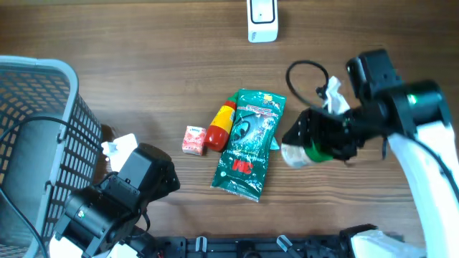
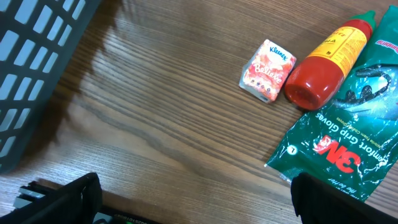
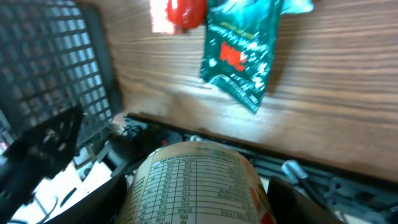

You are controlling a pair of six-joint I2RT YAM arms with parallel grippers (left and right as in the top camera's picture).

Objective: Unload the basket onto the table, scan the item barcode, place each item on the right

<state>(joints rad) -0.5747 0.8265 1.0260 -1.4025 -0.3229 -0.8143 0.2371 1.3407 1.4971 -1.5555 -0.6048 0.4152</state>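
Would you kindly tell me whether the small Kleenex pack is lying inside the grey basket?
No, the Kleenex pack lies on the wooden table, beside the red bottle and outside the basket.

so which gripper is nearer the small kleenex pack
Left. The left gripper is open on the basket side of the kleenex pack, nothing between them. The right gripper, holding a labelled container, is beyond the red bottle and green glove packet.

bright even light, soft shadows, right wrist view blurry, container [image 3: 198, 183] defocused
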